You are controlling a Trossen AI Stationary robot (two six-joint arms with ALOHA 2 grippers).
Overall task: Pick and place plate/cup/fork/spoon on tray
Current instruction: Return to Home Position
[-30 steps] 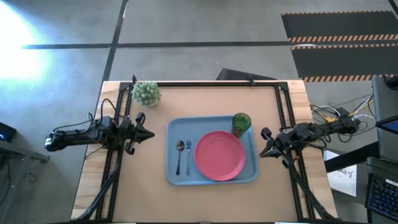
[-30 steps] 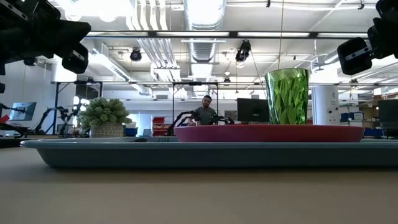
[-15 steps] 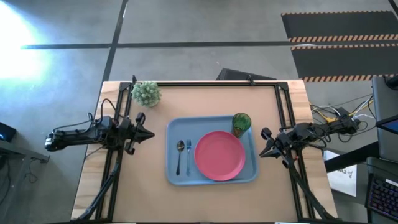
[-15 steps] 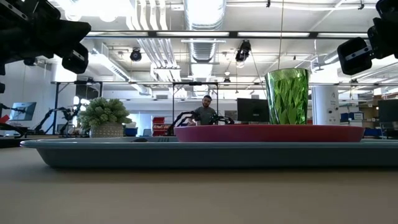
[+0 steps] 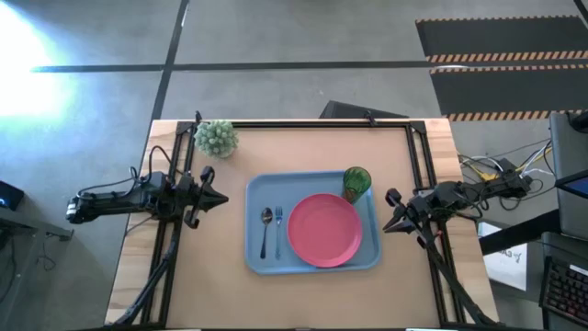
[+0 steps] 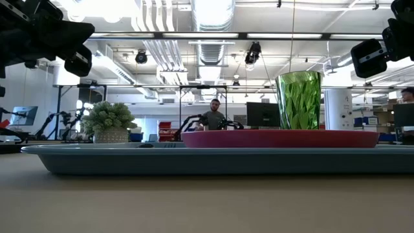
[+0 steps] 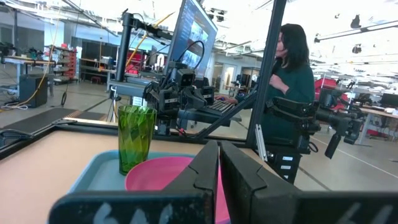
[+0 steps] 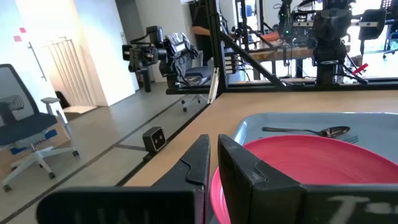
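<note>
The light blue tray point(image 5: 312, 259) lies in the middle of the table. On it rest the pink plate point(image 5: 324, 229), the green cup point(image 5: 356, 181) upright at its far right corner, and the spoon point(image 5: 265, 226) and fork point(image 5: 277, 229) side by side at its left. My left gripper point(image 5: 223, 198) is shut and empty, raised left of the tray and pointing at it. My right gripper point(image 5: 388, 228) is shut and empty, raised right of the tray and pointing at it. The left wrist view shows the cup point(image 7: 135, 144) and plate point(image 7: 163, 179); the right wrist view shows the plate point(image 8: 329, 168) and spoon point(image 8: 310, 131).
A pale green fuzzy ball plant point(image 5: 216, 138) stands at the table's far left corner. Black frame bars point(image 5: 421, 170) run along the left and right table edges. Bare tabletop lies near and far of the tray. People point(image 7: 287, 81) and equipment are in the room beyond.
</note>
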